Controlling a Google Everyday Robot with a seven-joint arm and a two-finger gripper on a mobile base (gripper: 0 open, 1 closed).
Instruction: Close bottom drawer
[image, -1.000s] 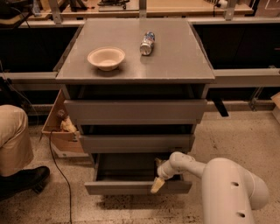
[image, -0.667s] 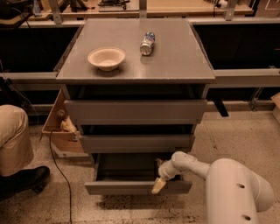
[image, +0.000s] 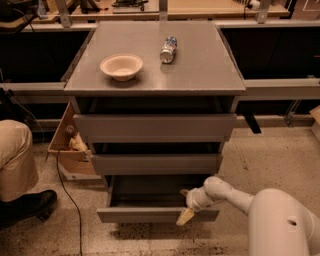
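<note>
The bottom drawer (image: 145, 215) is the lowest and narrowest of three grey drawers in the cabinet. It is pulled out, and its shallow grey box shows empty. My gripper (image: 185, 210) is at the right part of its front panel, with one tan fingertip (image: 184, 217) over the front face and another just inside the box. The white arm (image: 235, 197) reaches in from the lower right.
A tan bowl (image: 121, 66) and a lying can rest on the cabinet top (image: 200, 70). The middle (image: 155, 163) and top (image: 155, 127) drawers are slightly out. A cardboard box (image: 67, 145) and cable lie at the left, beside a person's leg and shoe (image: 20, 175).
The arm and gripper have shifted very slightly; the bottom drawer stays pulled out about as far as before.
</note>
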